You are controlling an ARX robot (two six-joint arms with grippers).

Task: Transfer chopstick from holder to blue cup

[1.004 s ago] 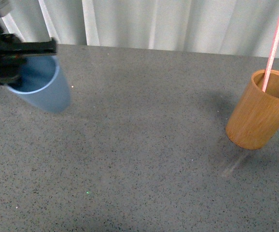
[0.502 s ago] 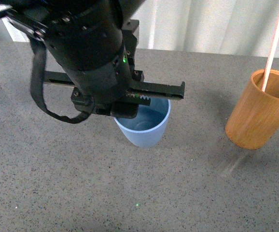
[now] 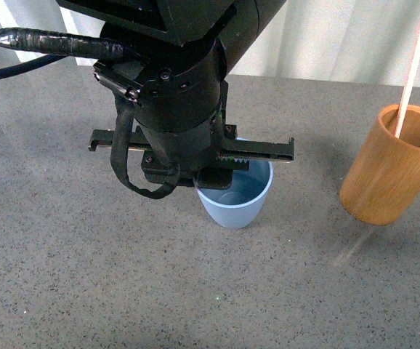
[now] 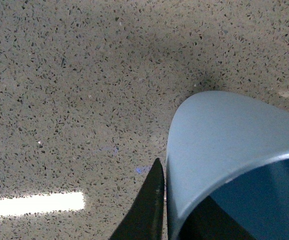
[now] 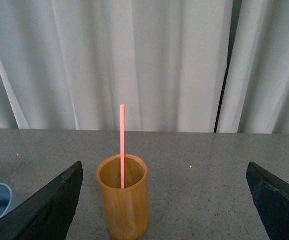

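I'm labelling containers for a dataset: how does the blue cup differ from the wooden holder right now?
The blue cup is plain light blue and tapers to its base; the holder is orange-brown wood with straight sides. The holder has the chopstick standing in it; the blue cup shows nothing inside. The left claw grips the blue cup's rim; nothing touches the holder. Both are open-topped and handleless.

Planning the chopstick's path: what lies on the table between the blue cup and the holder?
Nothing; the front view shows only bare tabletop between the blue cup and the holder.
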